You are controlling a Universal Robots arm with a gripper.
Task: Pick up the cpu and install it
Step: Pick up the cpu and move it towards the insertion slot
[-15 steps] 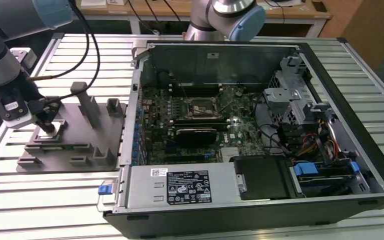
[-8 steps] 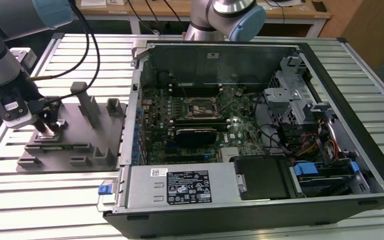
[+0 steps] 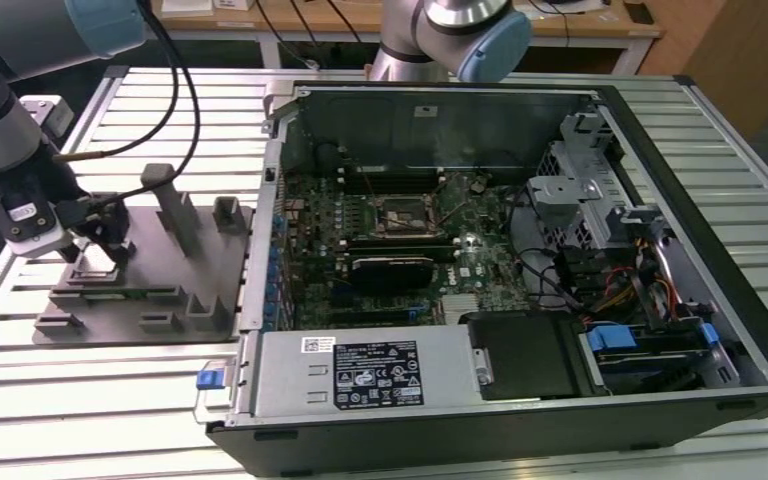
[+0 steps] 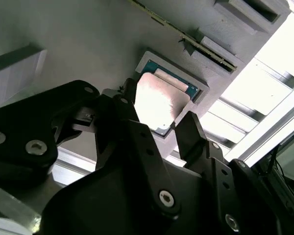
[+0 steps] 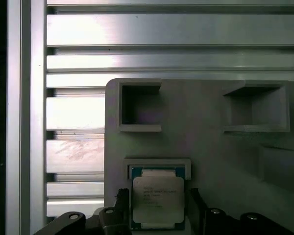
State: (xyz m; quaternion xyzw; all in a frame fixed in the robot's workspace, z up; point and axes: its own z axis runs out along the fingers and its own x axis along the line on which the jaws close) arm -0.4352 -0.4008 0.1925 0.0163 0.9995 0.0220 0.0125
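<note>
All the way down at the grey tray [image 5: 210,161], hangs vertical with gripper [image 3: 97,260] fingers [image 5: 121,200] spread astride the cpu [image 5: 158,200], unclamped

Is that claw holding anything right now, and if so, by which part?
Nothing seems held. The open claw straddles the cpu, a finger beside each of two opposite edges; the cpu lies flat in its recess in the grey tray.

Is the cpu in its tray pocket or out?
In: the cpu lies flat inside its framed pocket on the grey tray, gripper straddling it.
</note>
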